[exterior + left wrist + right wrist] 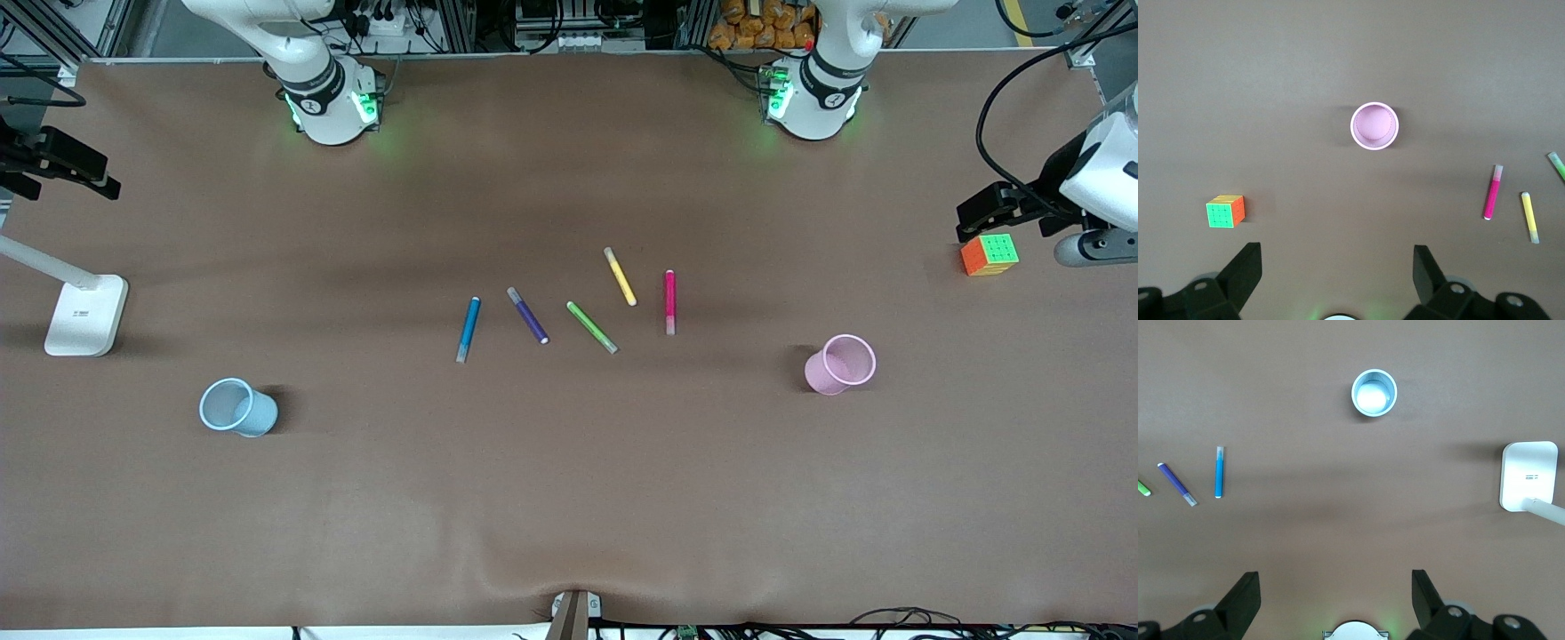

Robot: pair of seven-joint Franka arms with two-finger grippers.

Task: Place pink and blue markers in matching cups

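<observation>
The pink marker (669,302) and the blue marker (468,329) lie flat in a row of markers at mid-table. The pale pink cup (840,364) stands upright toward the left arm's end, and the pale blue cup (237,407) stands toward the right arm's end. Both cups are empty. My left gripper (1337,248) is open and empty, high over the table, with the pink cup (1374,126) and pink marker (1492,192) in its view. My right gripper (1335,574) is open and empty, high up, with the blue cup (1374,393) and blue marker (1219,472) in its view.
A purple marker (528,315), a green marker (592,326) and a yellow marker (620,276) lie between the blue and pink ones. A colour cube (989,254) sits at the left arm's end. A white lamp base (87,315) sits at the right arm's end.
</observation>
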